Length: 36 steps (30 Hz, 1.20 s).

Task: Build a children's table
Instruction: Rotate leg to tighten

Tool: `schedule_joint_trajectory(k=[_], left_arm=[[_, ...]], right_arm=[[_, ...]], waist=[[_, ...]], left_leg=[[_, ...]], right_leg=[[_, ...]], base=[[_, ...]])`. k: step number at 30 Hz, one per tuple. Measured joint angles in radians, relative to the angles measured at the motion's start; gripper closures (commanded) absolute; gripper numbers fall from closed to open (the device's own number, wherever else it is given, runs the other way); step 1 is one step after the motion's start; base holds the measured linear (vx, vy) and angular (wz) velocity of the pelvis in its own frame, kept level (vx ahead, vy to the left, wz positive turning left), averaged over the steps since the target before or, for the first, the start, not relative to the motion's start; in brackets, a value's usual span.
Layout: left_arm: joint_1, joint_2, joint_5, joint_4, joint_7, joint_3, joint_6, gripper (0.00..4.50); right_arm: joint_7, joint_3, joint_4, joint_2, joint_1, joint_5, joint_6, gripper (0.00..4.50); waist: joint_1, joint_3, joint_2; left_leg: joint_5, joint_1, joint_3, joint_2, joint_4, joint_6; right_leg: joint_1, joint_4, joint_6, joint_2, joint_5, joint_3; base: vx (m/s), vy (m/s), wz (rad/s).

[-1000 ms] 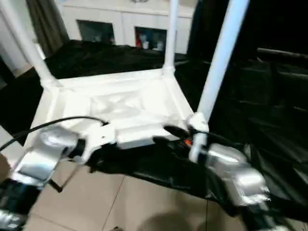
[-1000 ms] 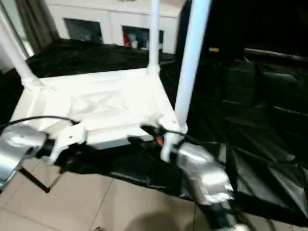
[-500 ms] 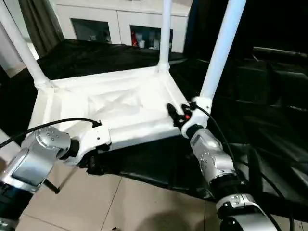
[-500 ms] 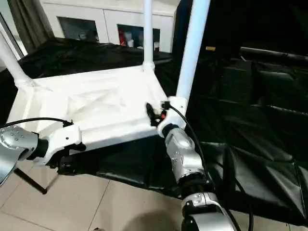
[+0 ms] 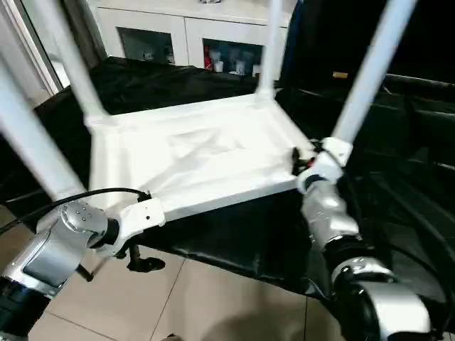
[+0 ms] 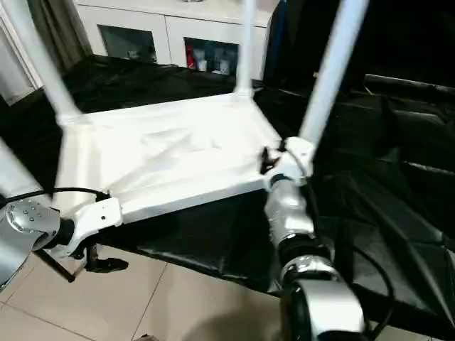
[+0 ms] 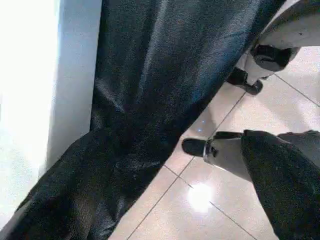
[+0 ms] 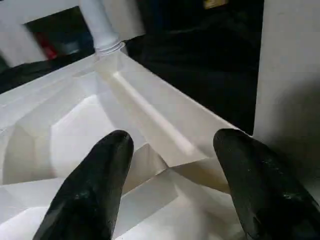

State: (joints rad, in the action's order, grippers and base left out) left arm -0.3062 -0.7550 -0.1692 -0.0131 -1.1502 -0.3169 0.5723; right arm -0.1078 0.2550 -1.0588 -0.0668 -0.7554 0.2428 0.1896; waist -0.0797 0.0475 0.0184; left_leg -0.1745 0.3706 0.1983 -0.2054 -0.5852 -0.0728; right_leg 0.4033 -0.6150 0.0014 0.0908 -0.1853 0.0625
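Note:
The children's table (image 5: 199, 153) lies upside down on a black cloth, ribbed underside up, with its white legs standing in the corner sockets. The near-left leg (image 5: 32, 138) rises close to the camera, and the near-right leg (image 5: 370, 71) stands beside my right wrist. My right gripper (image 5: 298, 160) sits at the near-right corner with its fingers (image 8: 95, 185) closed on the rim (image 8: 170, 135), holding the table. My left gripper (image 5: 140, 261) hangs open below the table's near edge, over the floor. One of its fingers (image 7: 282, 180) shows against the tiles.
The black cloth (image 5: 405, 213) drapes over the low support and down to the tiled floor (image 5: 213, 298). A white cabinet (image 5: 178, 35) with glass doors stands at the back. Dark furniture fills the right side.
The table has shifted and turned. My left gripper has come off the table's near edge, dropped below it and spread its fingers. The right gripper has stayed at the near-right corner.

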Motion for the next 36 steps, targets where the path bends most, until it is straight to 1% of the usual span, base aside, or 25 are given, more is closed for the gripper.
schedule_joint_trajectory(k=[6,9,11,13,14,16,18,19,20,23,25,28,30,33,34,36], left_arm=[[-0.006,0.005,-0.006,0.018,0.033,-0.007,-0.015,0.04],[-0.015,0.018,-0.005,0.044,0.053,-0.007,-0.045,0.04],[-0.020,0.021,-0.004,0.076,0.083,-0.002,-0.078,0.04],[-0.019,0.020,0.003,0.096,0.090,0.022,-0.093,0.04],[-0.019,0.020,0.021,0.101,0.091,0.046,-0.101,0.04],[-0.012,0.026,0.088,0.091,0.075,0.111,-0.116,0.04],[0.001,0.031,0.153,0.063,0.047,0.165,-0.115,0.04],[0.008,0.034,0.201,0.037,0.026,0.197,-0.107,0.04],[0.011,0.033,0.230,0.018,0.011,0.219,-0.097,0.04],[0.021,0.018,0.291,-0.013,-0.021,0.267,-0.074,0.04],[0.034,-0.003,0.334,-0.007,-0.042,0.310,-0.057,0.04],[0.039,-0.036,0.377,0.011,-0.058,0.380,-0.037,0.04],[0.044,-0.081,0.390,0.039,-0.061,0.419,-0.035,0.04],[0.061,-0.118,0.388,0.077,-0.058,0.458,-0.035,0.04],[0.063,-0.118,0.392,0.102,-0.047,0.479,-0.041,0.04],[0.057,-0.110,0.403,0.142,-0.024,0.529,-0.051,0.04]], right_arm=[[-0.012,0.021,-0.050,-0.061,-0.015,0.000,0.021,1.49],[-0.013,0.028,-0.070,-0.098,-0.017,-0.001,0.030,1.49],[-0.014,0.038,-0.095,-0.140,-0.022,-0.002,0.042,1.49],[-0.015,0.053,-0.095,-0.172,-0.022,-0.002,0.050,1.49],[-0.015,0.060,-0.095,-0.192,-0.023,-0.002,0.059,1.49],[0.001,0.074,-0.095,-0.211,-0.026,0.000,0.063,1.49],[0.026,0.073,-0.094,-0.214,-0.027,0.000,0.064,1.49],[0.045,0.066,-0.094,-0.210,-0.027,-0.002,0.065,1.49],[0.059,0.055,-0.094,-0.207,-0.027,-0.006,0.065,1.49],[0.108,0.034,-0.090,-0.193,-0.023,-0.019,0.068,1.49],[0.177,0.021,-0.058,-0.178,0.005,-0.018,0.077,1.49],[0.285,-0.007,-0.007,-0.163,0.055,-0.017,0.074,1.49],[0.382,-0.072,0.075,-0.161,0.114,-0.025,0.032,1.49],[0.432,-0.142,0.148,-0.164,0.185,-0.061,-0.009,1.49],[0.419,-0.152,0.204,-0.166,0.226,-0.067,-0.026,1.49],[0.392,-0.149,0.269,-0.173,0.272,-0.067,-0.043,1.49]], waist=[[-0.001,0.000,0.000],[-0.007,0.000,0.000],[-0.011,0.001,0.001],[-0.012,0.001,0.001],[-0.009,0.001,0.001],[-0.002,0.001,0.001],[0.007,0.001,0.001],[0.016,0.001,0.001],[0.022,0.001,0.001],[0.039,0.001,0.001],[0.045,0.001,0.001],[0.046,0.001,0.001],[0.045,0.001,0.002],[0.042,0.001,0.003],[0.035,0.001,0.003],[0.026,0.001,0.002]], left_leg=[[0.000,0.000,0.000,0.000,-0.001,0.000],[0.000,0.001,0.000,0.000,-0.002,0.000],[0.000,0.003,0.000,0.000,-0.002,0.000],[0.000,0.005,0.000,0.000,-0.003,0.001],[0.000,0.006,0.000,0.000,-0.004,0.001],[0.000,0.006,0.000,-0.001,-0.005,0.001],[0.000,0.007,0.000,-0.001,-0.005,0.001],[0.000,0.008,0.000,-0.001,-0.006,0.001],[0.001,0.009,0.000,-0.001,-0.006,0.001],[0.001,0.011,-0.001,-0.002,-0.006,0.002],[0.001,0.013,-0.001,-0.002,-0.006,0.002],[0.001,0.013,-0.002,-0.003,-0.007,0.002],[0.001,0.013,-0.002,-0.003,-0.007,0.002],[0.001,0.013,-0.002,-0.002,-0.007,0.002],[0.001,0.013,-0.002,-0.002,-0.007,0.002],[0.001,0.012,-0.002,-0.002,-0.007,0.002]], right_leg=[[0.000,-0.001,0.000,0.000,0.000,0.000],[0.000,-0.001,0.000,0.000,0.000,0.000],[0.000,-0.001,0.000,0.000,0.000,0.000],[0.000,-0.001,0.000,0.001,0.000,0.000],[0.001,-0.001,0.000,0.001,0.000,0.000],[0.001,0.000,0.000,0.000,0.000,0.000],[0.002,0.000,0.000,0.000,0.000,0.000],[0.003,-0.001,0.000,0.000,0.000,0.001],[0.004,-0.001,0.000,0.000,0.000,0.001],[0.006,-0.002,0.000,-0.001,0.000,0.001],[0.008,-0.002,0.000,-0.002,0.000,0.001],[0.008,-0.002,0.000,-0.002,0.000,0.001],[0.007,-0.002,0.000,-0.003,0.000,0.001],[0.006,-0.001,0.000,-0.002,0.000,0.001],[0.006,-0.001,0.000,-0.002,0.000,0.001],[0.005,0.000,0.000,-0.002,0.000,0.001]], base=[[0.000,0.000,0.00],[0.000,0.000,0.00],[0.000,0.000,0.00],[0.000,0.000,0.00],[0.000,0.000,0.00],[0.000,0.000,0.00],[0.000,0.000,0.00],[0.000,0.000,0.00],[0.000,0.000,0.00],[0.000,0.000,0.00],[0.000,0.000,0.00],[0.000,0.000,0.00],[0.000,0.000,0.00],[0.000,0.000,0.00],[0.000,0.000,0.00],[0.000,0.000,0.00]])
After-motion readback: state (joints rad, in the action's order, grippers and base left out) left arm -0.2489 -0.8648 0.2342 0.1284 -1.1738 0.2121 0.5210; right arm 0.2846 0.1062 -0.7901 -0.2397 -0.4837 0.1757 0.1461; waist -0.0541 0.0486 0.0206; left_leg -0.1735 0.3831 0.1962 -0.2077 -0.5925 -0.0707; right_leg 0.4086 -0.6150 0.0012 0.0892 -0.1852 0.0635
